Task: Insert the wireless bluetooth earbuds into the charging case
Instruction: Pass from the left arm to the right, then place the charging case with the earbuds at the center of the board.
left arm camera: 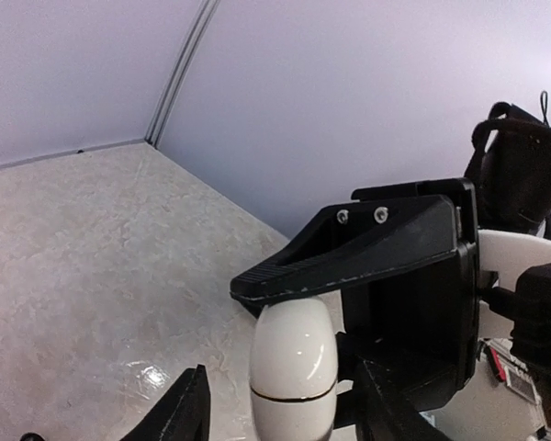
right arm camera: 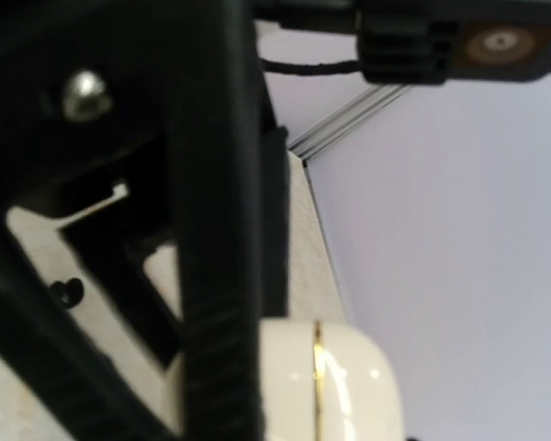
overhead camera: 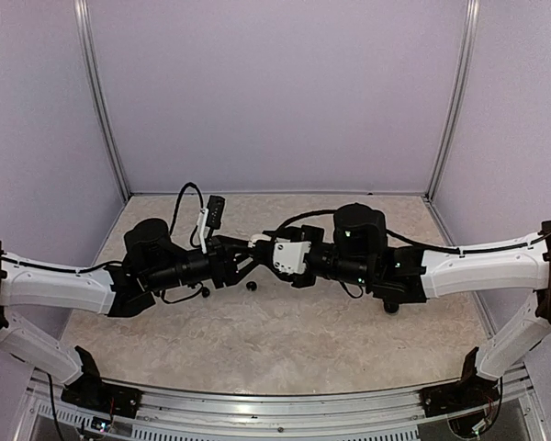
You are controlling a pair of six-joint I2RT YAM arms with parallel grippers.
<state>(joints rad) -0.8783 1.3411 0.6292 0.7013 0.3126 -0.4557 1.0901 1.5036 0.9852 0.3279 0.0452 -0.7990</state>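
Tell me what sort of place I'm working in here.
Probably a lab robot test cell: plain lilac walls, aluminium corner posts, and a marble-patterned tabletop.

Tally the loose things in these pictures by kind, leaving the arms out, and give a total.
white charging case: 1
black earbuds: 2
Total: 3
Not counted: a dark lump under the right arm, too unclear to name.
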